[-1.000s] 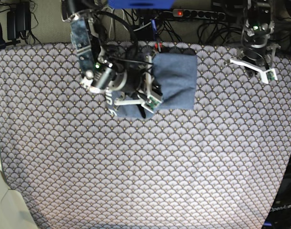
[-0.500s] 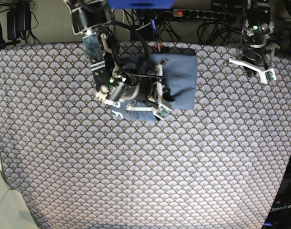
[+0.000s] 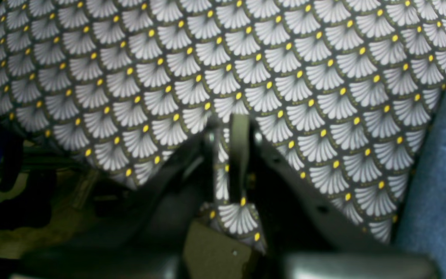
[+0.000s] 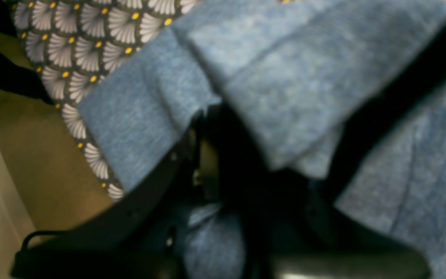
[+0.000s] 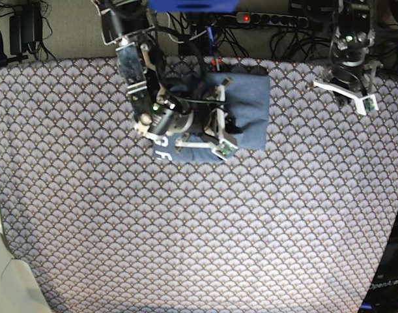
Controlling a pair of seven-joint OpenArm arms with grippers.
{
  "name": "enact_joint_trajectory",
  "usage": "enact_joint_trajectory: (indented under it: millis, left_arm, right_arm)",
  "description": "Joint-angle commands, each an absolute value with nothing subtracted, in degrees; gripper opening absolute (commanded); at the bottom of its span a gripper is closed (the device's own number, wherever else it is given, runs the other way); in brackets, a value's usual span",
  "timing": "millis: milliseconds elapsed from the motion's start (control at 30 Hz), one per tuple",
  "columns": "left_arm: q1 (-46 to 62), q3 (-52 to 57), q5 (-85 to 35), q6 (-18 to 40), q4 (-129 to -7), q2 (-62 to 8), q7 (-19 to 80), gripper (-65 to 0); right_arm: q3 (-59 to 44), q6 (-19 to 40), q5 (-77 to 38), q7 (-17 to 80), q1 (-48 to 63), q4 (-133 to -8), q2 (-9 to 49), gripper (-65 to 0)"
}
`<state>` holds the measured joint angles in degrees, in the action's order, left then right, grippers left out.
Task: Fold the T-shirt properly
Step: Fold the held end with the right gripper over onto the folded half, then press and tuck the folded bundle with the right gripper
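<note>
Left wrist view: the left gripper (image 3: 234, 162) hangs idle over the patterned desk (image 3: 246, 58), fingers pressed together on nothing; only a blue edge of the T-shirt (image 3: 445, 174) shows at right. Right wrist view: the right gripper (image 4: 223, 155) has its fingers pinching a fold of the T-shirt (image 4: 277, 85); blur hides the contact itself, and a weak pinch could let the layer slip. Base view: the folded T-shirt (image 5: 247, 104) lies at the desk's far edge; the right arm hides its left half, so any skew escapes inspection
</note>
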<state>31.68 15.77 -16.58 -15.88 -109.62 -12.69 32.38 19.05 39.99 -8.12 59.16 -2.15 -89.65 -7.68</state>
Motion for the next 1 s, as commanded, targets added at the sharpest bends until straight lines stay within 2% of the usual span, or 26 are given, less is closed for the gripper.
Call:
enact_joint_trajectory:
  millis: [0,467,533,633,833,967]
  left_arm:
    - [31.7,16.0,-16.3,-16.0,-110.6,-13.2,31.0,-59.8]
    - [31.6,15.9,-16.0,-16.0,-110.6,-13.2,31.0,-59.8]
    - [31.6,15.9,-16.0,-16.0,-110.6,-13.2,31.0,-59.8]
    - [31.6,15.9,-16.1,-16.0,-110.6,-13.2,31.0,-59.8]
    - [31.6,15.9,-16.2,-16.0,-110.6,-13.2,31.0,-59.8]
    - [31.6,15.9,-16.3,-16.0,-110.6,-13.2,31.0,-59.8]
  right_arm:
    - [19.2,40.0,-9.4,58.1,-3.0,-90.9,-8.6,-65.0]
    - [23.5,39.9,-9.4,57.5,-3.3,-90.4,-8.7,-65.0]
    - [24.4,36.2,-9.5,57.0,-3.3,-90.4,-8.7,-65.0]
    - [25.2,35.6,-9.5,55.6,-3.3,-90.3,-8.7,-64.7]
    - [25.0,35.2,-9.5,54.2,-5.0,-85.8,-9.0,-56.3]
    - [24.7,35.2,-9.5,51.7,-5.1,-82.4,-9.0,-55.5]
